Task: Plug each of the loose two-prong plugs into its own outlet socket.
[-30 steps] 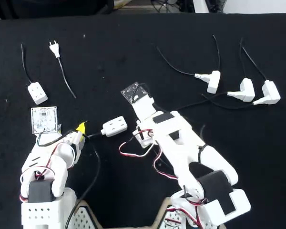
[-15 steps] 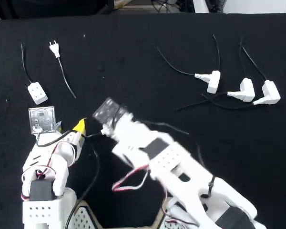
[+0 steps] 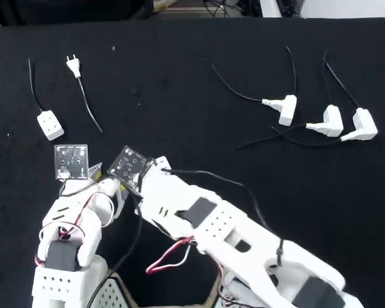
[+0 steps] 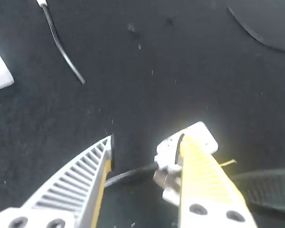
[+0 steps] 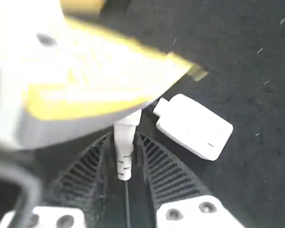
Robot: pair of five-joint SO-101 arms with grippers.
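L arm (image 3: 74, 224) sitting low at near-left, folded fwd | L gripper (image 4: 146, 140) gaping, yellow-padded fingers spread wide | R arm (image 3: 231, 231) lying stretched diagonally from near-right twd L arm, wrist sitting just beside L gripper | R gripper (image 5: 125, 142) pinching a plug (image 5: 124, 161) btwn black fingers

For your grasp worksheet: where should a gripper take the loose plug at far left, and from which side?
Likely the plug by its white body, from above, fingers across its sides. It lies flat, prongs at the far end, cable at the near end, so both stay clear.
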